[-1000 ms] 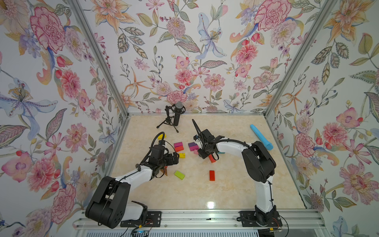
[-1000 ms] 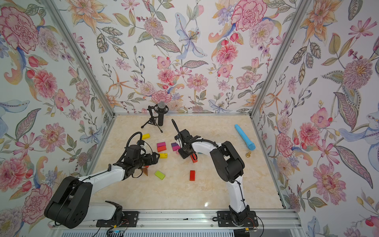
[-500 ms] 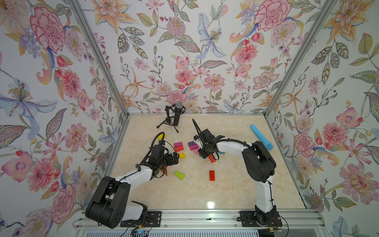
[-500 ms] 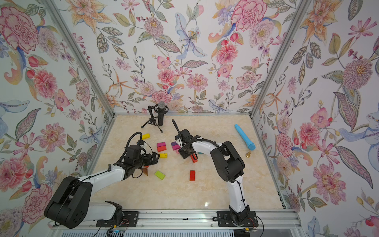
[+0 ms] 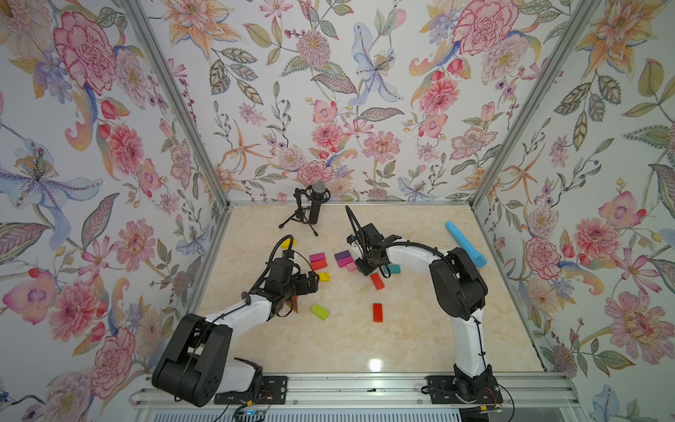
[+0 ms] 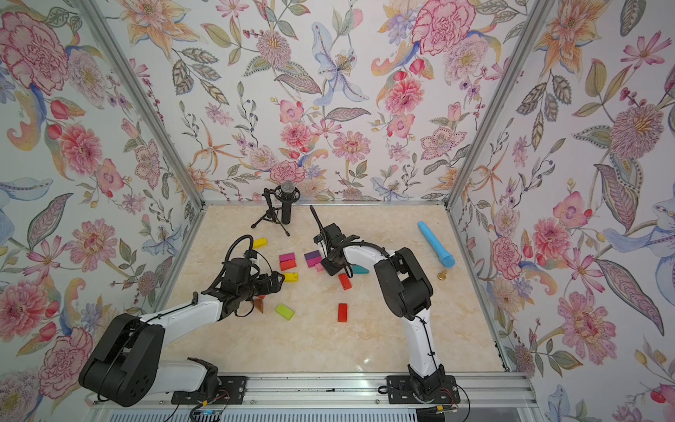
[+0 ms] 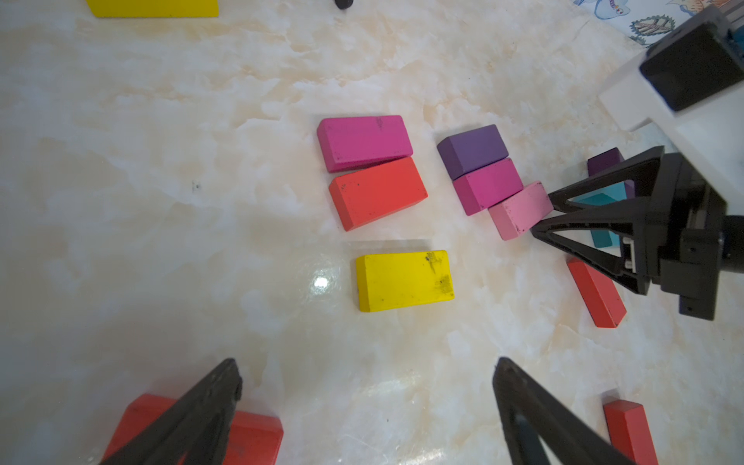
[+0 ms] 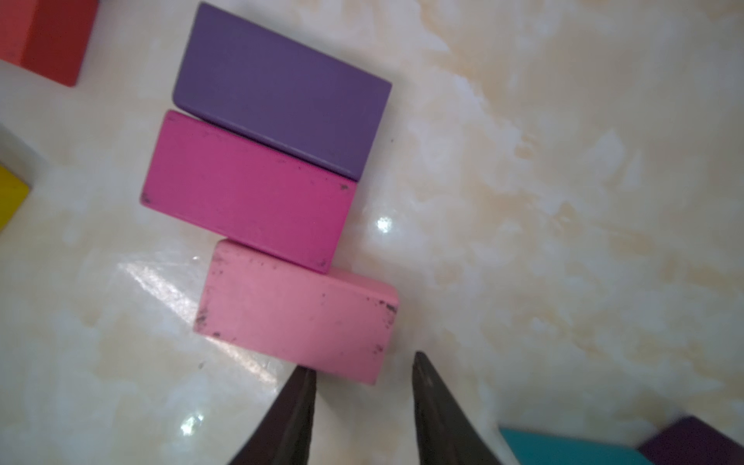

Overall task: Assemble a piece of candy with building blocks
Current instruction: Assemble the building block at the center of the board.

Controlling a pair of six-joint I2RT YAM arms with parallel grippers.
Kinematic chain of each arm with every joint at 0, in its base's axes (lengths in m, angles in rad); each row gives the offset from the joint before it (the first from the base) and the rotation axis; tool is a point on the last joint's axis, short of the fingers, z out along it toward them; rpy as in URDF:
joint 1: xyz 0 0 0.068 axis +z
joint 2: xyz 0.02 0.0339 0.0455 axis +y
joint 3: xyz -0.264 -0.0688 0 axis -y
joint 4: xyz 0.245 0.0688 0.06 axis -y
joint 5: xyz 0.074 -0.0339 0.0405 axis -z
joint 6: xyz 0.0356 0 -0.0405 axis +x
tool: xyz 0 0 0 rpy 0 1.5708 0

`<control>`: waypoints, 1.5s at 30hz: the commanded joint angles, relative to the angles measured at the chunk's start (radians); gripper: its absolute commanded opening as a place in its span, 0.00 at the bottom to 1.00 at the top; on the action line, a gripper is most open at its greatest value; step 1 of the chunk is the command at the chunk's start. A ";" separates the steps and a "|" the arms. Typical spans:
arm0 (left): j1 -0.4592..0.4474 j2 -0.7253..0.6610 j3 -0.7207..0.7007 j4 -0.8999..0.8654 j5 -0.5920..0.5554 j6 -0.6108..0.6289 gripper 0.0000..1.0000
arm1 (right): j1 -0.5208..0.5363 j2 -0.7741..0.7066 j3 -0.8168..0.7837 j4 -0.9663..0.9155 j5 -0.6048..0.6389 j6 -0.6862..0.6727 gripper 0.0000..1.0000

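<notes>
Purple brick [image 8: 282, 88], magenta brick [image 8: 245, 193], pink brick [image 8: 294, 314] lie flat, touching, staggered row mid-desk. Magenta-red pair [image 7: 370, 169] just beside. Yellow brick [image 7: 404, 280], green brick [image 5: 320, 311], red brick [image 5: 377, 312] scattered toward front edge.

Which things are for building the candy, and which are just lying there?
For the candy:
purple brick, magenta bricks, pink brick, red bricks, yellow bricks, green brick, teal block, brown triangle.

Just lying about:
microphone, blue stick, small gold knob.
</notes>
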 commanded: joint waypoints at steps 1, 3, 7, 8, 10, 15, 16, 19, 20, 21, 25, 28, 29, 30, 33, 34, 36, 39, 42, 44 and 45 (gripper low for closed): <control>-0.001 0.011 0.009 -0.010 -0.020 0.011 0.99 | 0.017 0.051 0.011 -0.048 -0.008 -0.049 0.40; -0.002 0.012 0.008 -0.009 -0.020 0.011 0.99 | 0.017 0.057 0.019 -0.049 -0.014 -0.053 0.40; -0.003 0.011 0.007 -0.009 -0.022 0.009 0.99 | 0.051 0.067 0.030 -0.048 -0.021 -0.058 0.39; -0.001 0.011 0.006 -0.009 -0.022 0.009 0.99 | 0.052 0.069 0.032 -0.048 -0.022 -0.057 0.39; -0.002 0.012 0.006 -0.008 -0.024 0.009 0.99 | 0.059 0.072 0.037 -0.049 -0.029 -0.059 0.39; -0.001 0.013 0.001 -0.006 -0.024 0.006 0.99 | 0.066 0.080 0.048 -0.049 -0.032 -0.056 0.39; -0.003 0.011 0.000 -0.006 -0.025 0.006 0.99 | 0.067 0.080 0.048 -0.049 -0.031 -0.055 0.39; -0.002 0.008 -0.002 -0.008 -0.025 0.008 0.99 | 0.066 0.076 0.047 -0.048 -0.021 -0.049 0.40; -0.002 0.008 -0.002 -0.008 -0.026 0.009 0.99 | 0.064 0.076 0.047 -0.048 -0.017 -0.046 0.39; -0.002 0.008 -0.002 -0.009 -0.026 0.011 0.99 | 0.063 0.073 0.045 -0.048 -0.013 -0.039 0.40; -0.003 0.007 0.003 -0.018 -0.026 0.019 0.99 | 0.051 0.051 0.035 -0.048 -0.007 -0.010 0.42; -0.002 0.003 0.033 -0.055 -0.038 0.045 0.99 | 0.039 0.021 0.021 -0.045 -0.019 0.012 0.43; -0.002 0.004 0.054 -0.071 -0.045 0.056 0.99 | 0.040 0.009 0.016 -0.040 -0.024 0.014 0.44; 0.000 0.009 0.078 -0.085 -0.053 0.068 0.99 | 0.043 0.000 0.012 -0.035 -0.031 0.014 0.45; 0.009 0.056 0.166 -0.114 -0.065 0.101 0.99 | 0.057 -0.034 0.001 -0.032 -0.040 0.020 0.48; 0.013 0.085 0.203 -0.123 -0.063 0.114 0.99 | 0.059 -0.052 -0.008 -0.032 -0.042 0.026 0.49; 0.017 0.141 0.280 -0.157 -0.063 0.138 0.99 | 0.062 -0.102 -0.044 -0.026 -0.045 0.049 0.50; 0.027 0.231 0.365 -0.175 -0.061 0.163 0.98 | 0.058 -0.209 -0.160 0.021 -0.082 0.113 0.58; 0.039 0.320 0.453 -0.196 -0.045 0.182 0.98 | 0.057 -0.318 -0.297 0.106 -0.169 0.177 0.78; 0.041 0.369 0.507 -0.205 -0.047 0.189 0.97 | 0.073 -0.378 -0.374 0.167 -0.225 0.218 0.89; 0.042 0.395 0.534 -0.210 -0.047 0.186 0.97 | 0.088 -0.411 -0.419 0.206 -0.244 0.234 0.92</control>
